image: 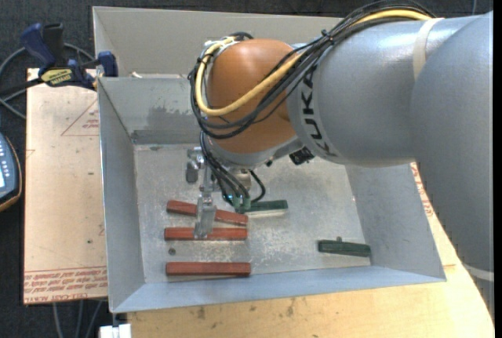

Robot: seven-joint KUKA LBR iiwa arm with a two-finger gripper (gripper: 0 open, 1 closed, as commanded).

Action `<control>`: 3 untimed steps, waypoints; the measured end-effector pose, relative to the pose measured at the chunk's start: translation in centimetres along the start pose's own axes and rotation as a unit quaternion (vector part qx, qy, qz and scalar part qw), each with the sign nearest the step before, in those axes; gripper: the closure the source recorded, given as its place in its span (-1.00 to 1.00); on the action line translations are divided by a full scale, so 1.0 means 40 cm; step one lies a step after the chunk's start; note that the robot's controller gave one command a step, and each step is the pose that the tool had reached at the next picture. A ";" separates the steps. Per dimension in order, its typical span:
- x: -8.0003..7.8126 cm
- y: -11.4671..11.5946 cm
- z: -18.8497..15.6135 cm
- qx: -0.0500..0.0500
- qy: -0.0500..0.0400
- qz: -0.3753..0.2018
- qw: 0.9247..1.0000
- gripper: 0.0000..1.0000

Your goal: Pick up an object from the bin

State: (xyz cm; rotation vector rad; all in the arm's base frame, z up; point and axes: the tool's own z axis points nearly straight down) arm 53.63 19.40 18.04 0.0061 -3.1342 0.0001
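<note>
Evidently mid-pick: gripper (205,230) meets flat red-brown bar (231,234) at grey metal bin's (119,172) seven o'clock; grasp cannot be told, lift pending.

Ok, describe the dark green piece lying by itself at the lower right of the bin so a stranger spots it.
Start at the grey metal bin and look to the lower right of its floor. The dark green strip lies flat there, alone. The three red-brown bars and the other green piece cluster to its left; this one has nothing touching it.
</note>
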 end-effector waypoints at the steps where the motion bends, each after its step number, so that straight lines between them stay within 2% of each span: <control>1: -0.017 -0.027 0.259 0.000 -0.002 -0.333 0.943 -1.00; 2: -0.018 -0.026 0.255 0.000 -0.004 -0.332 0.943 1.00; 3: 0.042 -0.131 -0.050 0.002 -0.008 -0.341 0.940 1.00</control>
